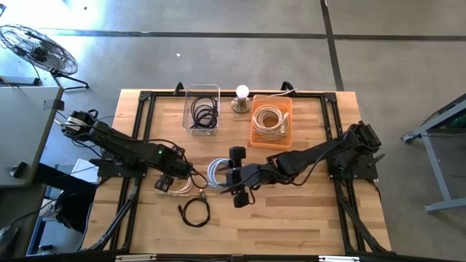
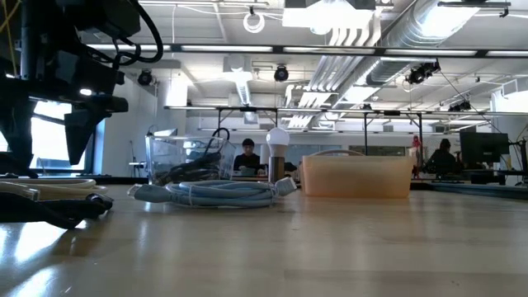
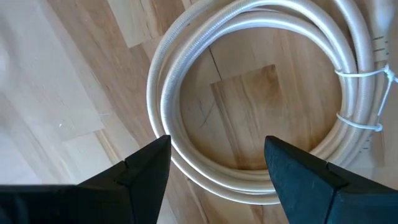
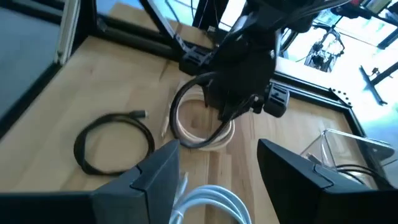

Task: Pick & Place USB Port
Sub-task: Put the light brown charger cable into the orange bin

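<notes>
Overhead and table-level views share the table (image 1: 306, 218); 2 wrist cameras look close.

Two black jointed arms, the left arm (image 1: 120, 145) showing a green light and wedge-shaped matte fingers (image 3: 146, 168)

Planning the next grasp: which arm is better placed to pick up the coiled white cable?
Left: the open left gripper hovers directly over the coiled white cable, while the right gripper is much higher up.
</notes>
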